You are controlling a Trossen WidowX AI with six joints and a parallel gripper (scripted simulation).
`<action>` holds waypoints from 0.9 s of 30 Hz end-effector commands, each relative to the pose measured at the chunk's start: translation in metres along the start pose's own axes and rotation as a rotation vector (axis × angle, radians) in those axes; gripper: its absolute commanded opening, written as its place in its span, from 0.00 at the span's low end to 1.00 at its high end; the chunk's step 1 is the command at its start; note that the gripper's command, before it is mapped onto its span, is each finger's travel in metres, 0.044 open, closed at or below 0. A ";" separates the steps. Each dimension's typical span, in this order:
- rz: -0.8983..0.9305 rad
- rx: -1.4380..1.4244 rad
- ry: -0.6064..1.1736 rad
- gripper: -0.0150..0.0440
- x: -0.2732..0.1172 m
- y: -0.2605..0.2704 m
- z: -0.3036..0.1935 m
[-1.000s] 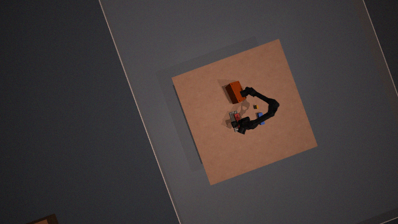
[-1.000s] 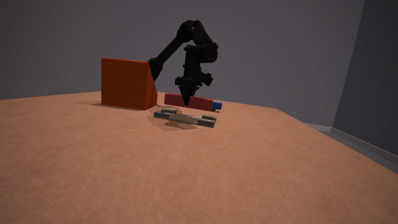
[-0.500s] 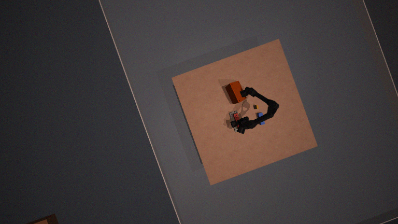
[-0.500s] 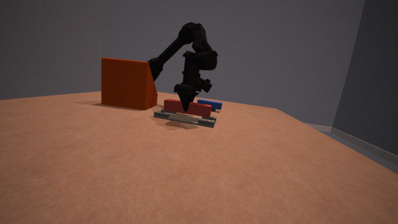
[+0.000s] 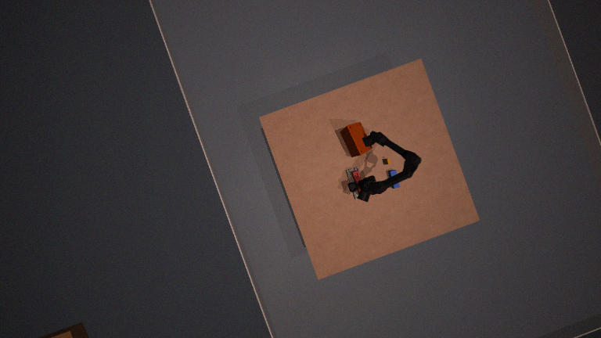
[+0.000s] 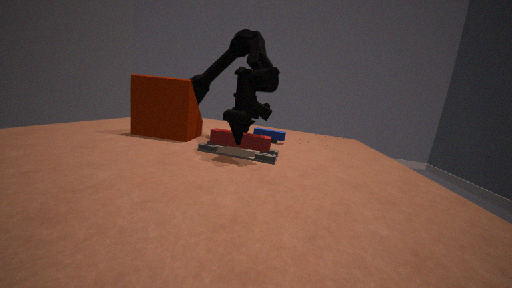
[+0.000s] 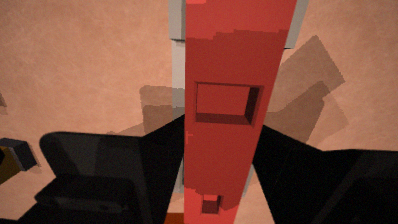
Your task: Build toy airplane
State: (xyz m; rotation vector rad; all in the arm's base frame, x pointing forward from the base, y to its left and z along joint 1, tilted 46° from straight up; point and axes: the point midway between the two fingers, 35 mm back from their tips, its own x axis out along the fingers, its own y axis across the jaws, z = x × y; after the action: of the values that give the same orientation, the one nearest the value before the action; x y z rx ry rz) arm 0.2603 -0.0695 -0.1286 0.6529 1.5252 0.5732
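The red fuselage lies lengthwise over the grey and white cradle, its underside down between the cradle's walls. I cannot tell whether it touches the bottom. Its large socket and small socket face up and are empty. My gripper is shut on the fuselage's sides, near the middle. The blue wing lies on the table behind the cradle. The small yellow and dark tail fin lies apart, hidden in the exterior view.
A large orange block stands at the arm's base, beyond one end of the cradle. The arm's links arch from it over the wing. The square table top bears everything.
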 end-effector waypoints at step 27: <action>-0.003 0.001 -0.002 1.00 -0.025 -0.002 0.004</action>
State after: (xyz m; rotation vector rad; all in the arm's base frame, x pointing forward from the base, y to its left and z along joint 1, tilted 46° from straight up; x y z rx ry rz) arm 0.2595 -0.0720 -0.1245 0.6615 1.5337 0.5786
